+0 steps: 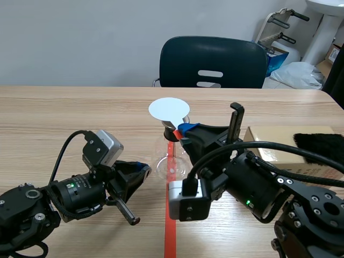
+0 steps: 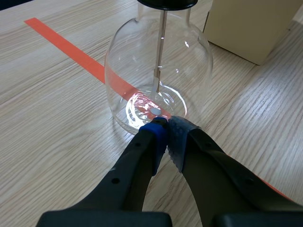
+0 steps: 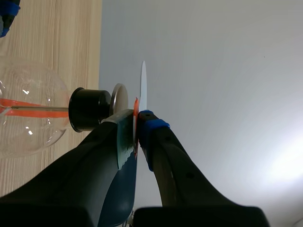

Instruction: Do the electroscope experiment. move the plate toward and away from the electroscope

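The electroscope is a round glass flask [image 1: 171,159] with a black stopper [image 3: 90,109], a metal disc [image 3: 119,98] on top and a thin rod inside. A white round plate [image 1: 169,109] hangs flat just above that disc; in the right wrist view the plate [image 3: 143,85] shows edge-on with a narrow gap to the disc. My right gripper [image 3: 137,128] is shut on the plate's orange handle, seen in the scene view at the right gripper [image 1: 180,130]. My left gripper [image 2: 166,126] is shut with nothing in it, its tips at the foot of the flask [image 2: 158,71].
A cardboard box [image 1: 287,148] lies at the right of the table with a black furry cloth [image 1: 320,141] on it. An orange-red tape line runs under the flask. A dark chair [image 1: 212,62] stands behind the far edge.
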You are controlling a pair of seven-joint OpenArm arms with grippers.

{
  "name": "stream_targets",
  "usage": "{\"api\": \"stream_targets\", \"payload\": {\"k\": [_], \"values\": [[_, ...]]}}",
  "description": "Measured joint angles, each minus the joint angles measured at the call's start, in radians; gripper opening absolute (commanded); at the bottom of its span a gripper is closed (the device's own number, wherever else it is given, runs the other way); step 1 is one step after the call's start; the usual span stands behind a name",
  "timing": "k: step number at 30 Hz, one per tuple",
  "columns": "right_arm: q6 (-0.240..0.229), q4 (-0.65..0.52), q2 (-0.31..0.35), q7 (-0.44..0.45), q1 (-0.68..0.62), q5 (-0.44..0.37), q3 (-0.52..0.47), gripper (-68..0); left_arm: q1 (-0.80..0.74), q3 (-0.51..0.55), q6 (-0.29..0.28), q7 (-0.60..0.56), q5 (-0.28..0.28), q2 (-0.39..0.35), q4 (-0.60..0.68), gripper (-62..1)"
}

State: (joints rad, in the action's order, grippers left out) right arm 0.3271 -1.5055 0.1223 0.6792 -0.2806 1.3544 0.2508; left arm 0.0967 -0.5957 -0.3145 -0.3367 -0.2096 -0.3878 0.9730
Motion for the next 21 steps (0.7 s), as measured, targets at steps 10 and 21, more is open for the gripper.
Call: {"api": "stream_targets", "payload": {"k": [10,21], "values": [[0.0,0.0,0.0,-0.177,0.0,0.0,0.0,-66.9,0.0,0.0,0.0,0.0,0.0,0.0,0.0,-57.3],[-0.003,0.0,0.0,-0.402,0.0,0.0,0.0,-66.9,0.0,0.0,0.0,0.0,0.0,0.0,0.0,-57.3]]}}
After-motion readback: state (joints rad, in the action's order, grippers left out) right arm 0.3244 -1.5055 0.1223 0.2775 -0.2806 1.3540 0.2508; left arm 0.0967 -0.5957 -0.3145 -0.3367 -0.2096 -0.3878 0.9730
